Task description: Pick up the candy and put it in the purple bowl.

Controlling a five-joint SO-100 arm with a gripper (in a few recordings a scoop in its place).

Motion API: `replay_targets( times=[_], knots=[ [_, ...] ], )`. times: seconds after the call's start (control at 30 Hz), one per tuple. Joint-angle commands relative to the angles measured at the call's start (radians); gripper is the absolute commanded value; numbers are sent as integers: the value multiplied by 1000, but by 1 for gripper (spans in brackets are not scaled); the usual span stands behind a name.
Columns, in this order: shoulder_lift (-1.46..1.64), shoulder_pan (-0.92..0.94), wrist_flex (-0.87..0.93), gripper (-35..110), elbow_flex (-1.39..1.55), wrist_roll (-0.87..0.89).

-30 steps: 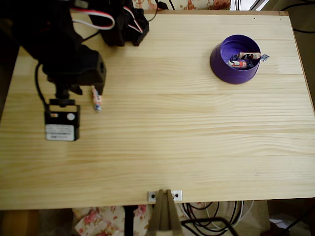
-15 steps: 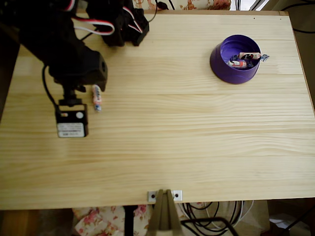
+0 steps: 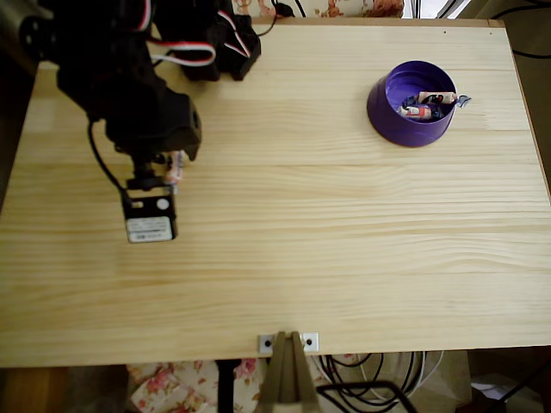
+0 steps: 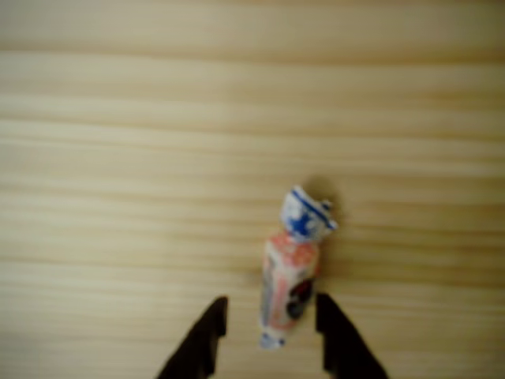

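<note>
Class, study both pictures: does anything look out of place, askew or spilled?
One sweet in the purple bowl hangs its twisted end over the right rim in the overhead view. Otherwise nothing is spilled. The candy lies on the table, between the open gripper fingertips, a touch closer to the right one in the wrist view.

One purple bowl (image 3: 410, 110) — a few candies inside, uncountable — plus one candy (image 4: 289, 272) on the table (image 3: 344, 241).

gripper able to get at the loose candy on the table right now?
Probably yes. In the wrist view the gripper has open jaws straddling the small pinkish-white wrapped candy lying on the bare wooden table, with nothing else between them.
</note>
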Motion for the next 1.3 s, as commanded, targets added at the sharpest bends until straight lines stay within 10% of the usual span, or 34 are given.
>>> replay_targets(
  times=[0.0,0.67,1.27],
  knots=[
    [8,12,-14,15,-11,-14],
    [8,31,-74,0,-12,35],
    [565,31,230,0,-172,146]
  ],
)
